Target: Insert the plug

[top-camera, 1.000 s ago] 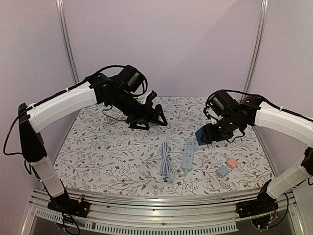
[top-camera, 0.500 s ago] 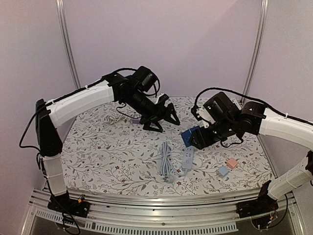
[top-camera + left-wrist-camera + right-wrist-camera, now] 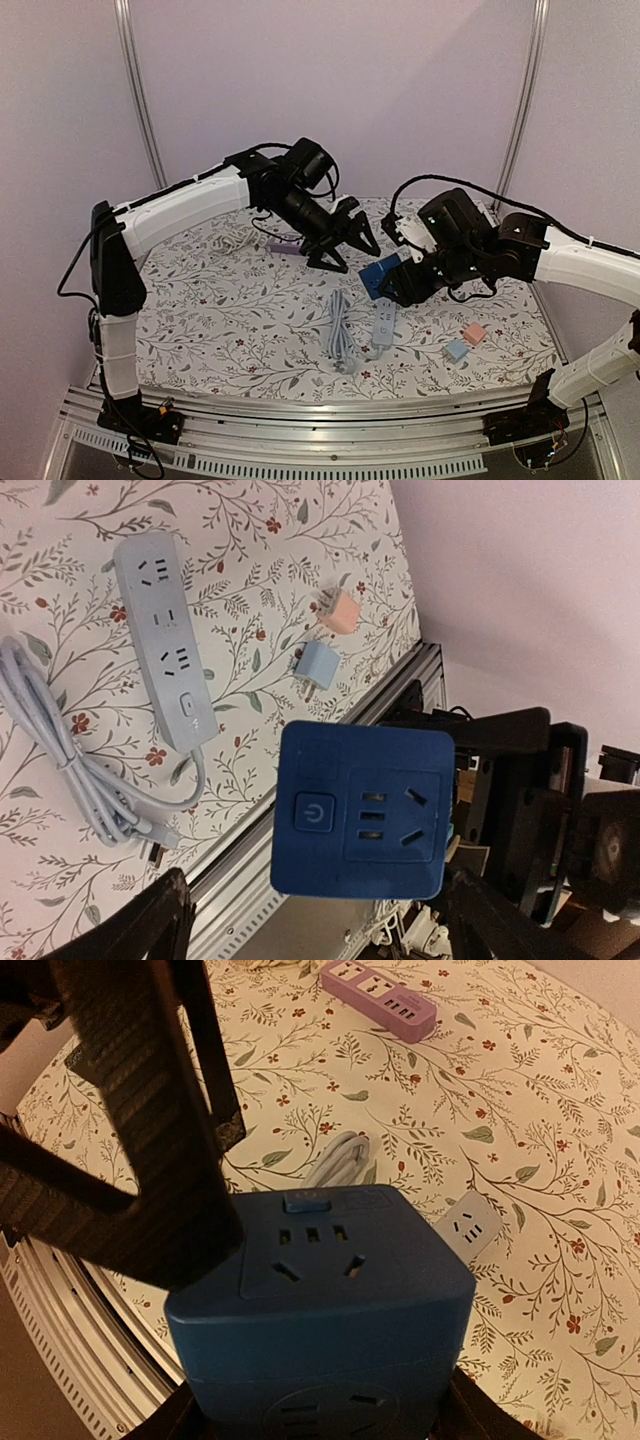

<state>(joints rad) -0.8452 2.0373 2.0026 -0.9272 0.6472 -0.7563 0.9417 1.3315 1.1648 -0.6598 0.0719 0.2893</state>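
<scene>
- We saw the right gripper [image 3: 393, 284] clamped on the blue socket cube [image 3: 379, 275], holding it above the table [image 3: 200, 320] just right of centre in the top view.
- The left gripper [image 3: 350, 247] hung with its jaws spread wide and nothing between them, just up and left of the cube and close to it without touching.
- In the left wrist view the cube's socket face, with its square button on the left, looked straight back at the camera, so we judged that face to be turned toward the left gripper. The cube was about as deep as it was wide, so it had no long axis to speak of.
- The pink plug [image 3: 474, 333] and pale blue plug [image 3: 456, 350] lay side by side on the table at lower right, nearer the right arm and well apart from both grippers. We could not tell which way their prongs pointed.
- The white power strip [image 3: 384, 318] lay below the cube, its long axis running up and down the frame.
</scene>
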